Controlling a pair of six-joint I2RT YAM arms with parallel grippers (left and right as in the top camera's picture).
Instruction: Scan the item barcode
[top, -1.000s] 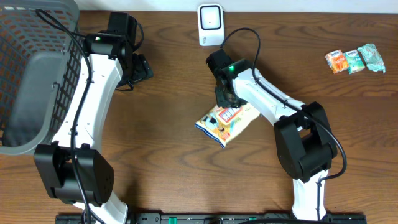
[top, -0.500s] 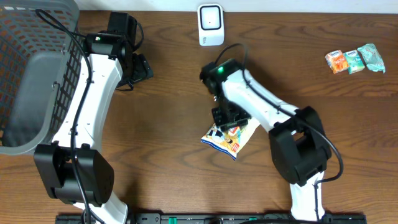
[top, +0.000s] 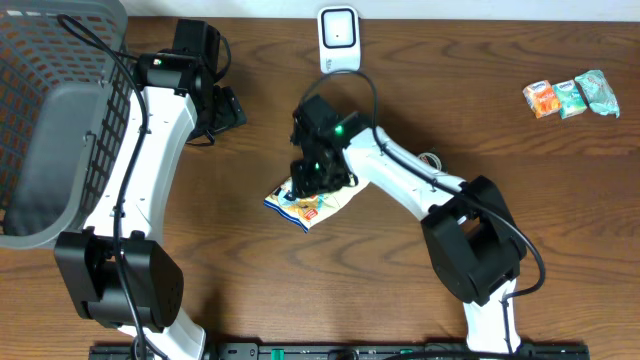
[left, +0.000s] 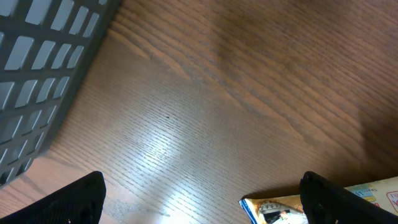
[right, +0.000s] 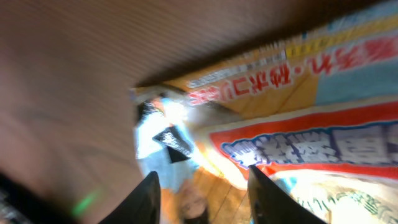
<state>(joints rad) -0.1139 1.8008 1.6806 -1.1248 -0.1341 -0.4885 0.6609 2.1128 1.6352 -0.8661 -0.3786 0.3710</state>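
Near the middle of the wooden table (top: 250, 285), the snack bag (top: 298, 209) is being carried askew in the right gripper, its printed side facing up. It is well short of the white scanner (top: 339, 40), which is standing at the table's far edge, and a little to that scanner's left. The right gripper (top: 318, 180) is holding the bag's far end, hiding part of it from above. From the right wrist camera its two fingers (right: 148, 198) are showing at the bottom of the frame with a gap between them, and the bag's red, yellow and blue print is filling the space beyond. The picture is smeared, as those jaws are moving along with the bag.

The left gripper (top: 228, 108) is hanging to the left of the scanner, apart from the bag, released and spread wide. In the left wrist view its dark fingers (left: 65, 202) are showing only at the two bottom corners, with bare wood between them. A corner of the bag is peeking in at the lower right of that view, just beside the finger on that side, and the grey lattice wall of the basket (left: 43, 56) is crossing the upper left. That basket is occupying the table's left end, beside the left arm. Three small packets (top: 571, 97), orange and green, are lying side by side at the far right, well apart from the bag.
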